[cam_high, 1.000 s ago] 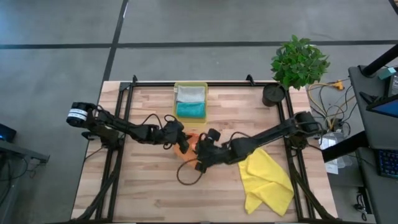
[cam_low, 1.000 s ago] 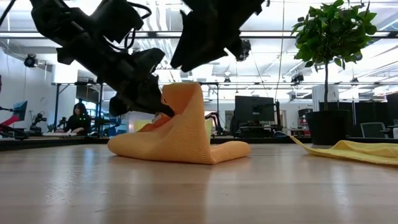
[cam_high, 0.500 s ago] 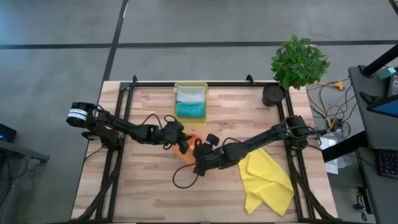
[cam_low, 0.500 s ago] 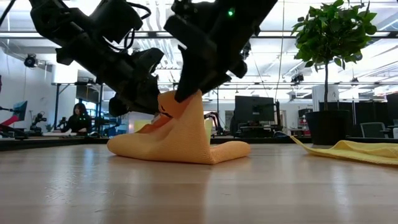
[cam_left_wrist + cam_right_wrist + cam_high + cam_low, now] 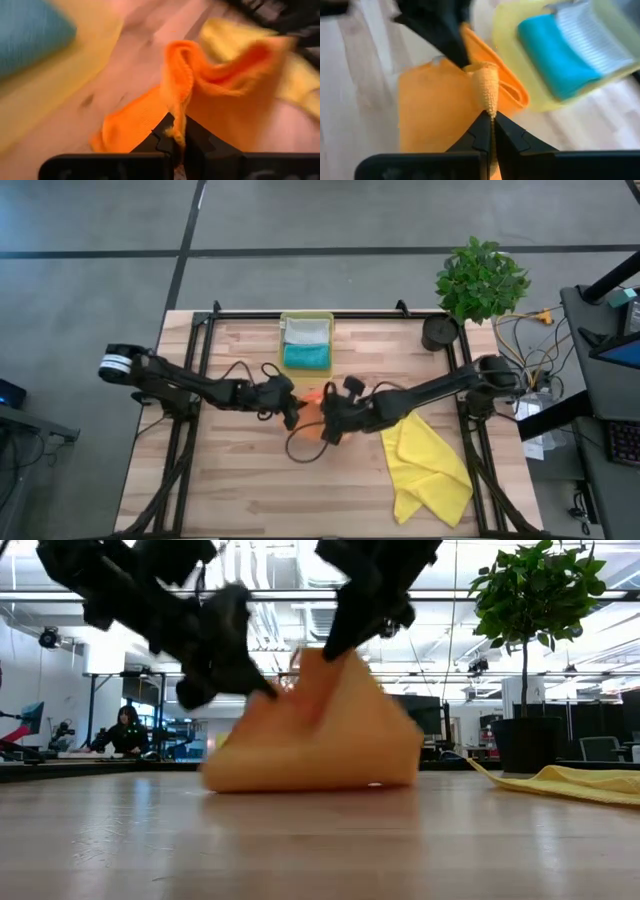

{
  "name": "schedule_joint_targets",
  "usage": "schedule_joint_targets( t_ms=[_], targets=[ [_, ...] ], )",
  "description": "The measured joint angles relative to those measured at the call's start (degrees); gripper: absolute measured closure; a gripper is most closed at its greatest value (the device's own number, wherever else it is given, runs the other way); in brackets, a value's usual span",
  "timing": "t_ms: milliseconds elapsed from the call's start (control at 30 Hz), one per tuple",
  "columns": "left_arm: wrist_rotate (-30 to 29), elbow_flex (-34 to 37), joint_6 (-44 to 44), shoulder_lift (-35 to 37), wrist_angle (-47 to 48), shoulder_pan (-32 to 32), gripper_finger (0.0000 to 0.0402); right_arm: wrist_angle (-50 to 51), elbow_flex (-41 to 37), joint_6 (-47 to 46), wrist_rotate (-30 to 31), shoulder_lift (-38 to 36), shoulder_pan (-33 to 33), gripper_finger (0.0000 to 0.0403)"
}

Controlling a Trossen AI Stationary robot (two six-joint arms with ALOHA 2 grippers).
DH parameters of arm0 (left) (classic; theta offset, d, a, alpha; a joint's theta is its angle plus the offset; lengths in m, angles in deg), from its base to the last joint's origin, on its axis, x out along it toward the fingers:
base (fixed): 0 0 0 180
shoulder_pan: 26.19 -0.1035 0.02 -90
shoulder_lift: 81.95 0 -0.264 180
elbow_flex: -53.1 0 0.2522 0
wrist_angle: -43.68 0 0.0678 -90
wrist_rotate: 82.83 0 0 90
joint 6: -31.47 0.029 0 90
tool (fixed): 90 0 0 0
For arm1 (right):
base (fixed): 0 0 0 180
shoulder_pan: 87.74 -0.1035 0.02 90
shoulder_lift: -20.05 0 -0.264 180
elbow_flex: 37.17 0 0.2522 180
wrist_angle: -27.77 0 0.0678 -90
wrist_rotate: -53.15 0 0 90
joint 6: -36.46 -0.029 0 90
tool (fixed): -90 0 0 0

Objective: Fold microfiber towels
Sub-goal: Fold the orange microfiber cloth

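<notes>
Bright overhead ceiling lights; both wrist views and low view motion-blurred.

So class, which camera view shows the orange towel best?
The low view: the whole orange towel shows, lifted into a peak. The high view mostly hides it under the arms; each wrist view shows only part of it, pinched in that arm's own jaws.

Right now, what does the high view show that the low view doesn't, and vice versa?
Only the high view: the yellow tray at the table's far edge holding the grey towel and teal towel, plus the full spread of the yellow towel.

Only the low view: the orange towel is raised into a tent, its lower edge on the table, and a person sits far behind.

Both: the left gripper and right gripper shut on the orange towel, and the potted plant.
</notes>
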Motion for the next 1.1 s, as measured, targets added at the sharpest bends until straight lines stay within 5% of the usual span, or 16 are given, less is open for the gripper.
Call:
schedule_joint_targets(
  t_ms=[367,500,733,1100],
  targets=[
    [-13.6,-0.8,25.1,22.9,5.3,-1.5,0.0401,-10.9,-18.2,10.0,-0.7,-25.4,8.4,0.0394],
    [-14.1,-1.6,33.8,26.9,5.1,-5.4,0.0401,-22.3,-23.8,15.7,-8.0,-32.8,16.7,0.0395],
    [-12.5,-9.1,43.9,26.3,5.6,-13.0,0.0401,-27.6,-22.4,21.5,-14.6,-35.9,26.8,0.0395],
    [-4.8,-27.0,52.0,15.1,13.6,-23.8,0.0401,-26.3,-10.0,30.2,-16.2,-30.5,31.5,0.0395]
  ],
)
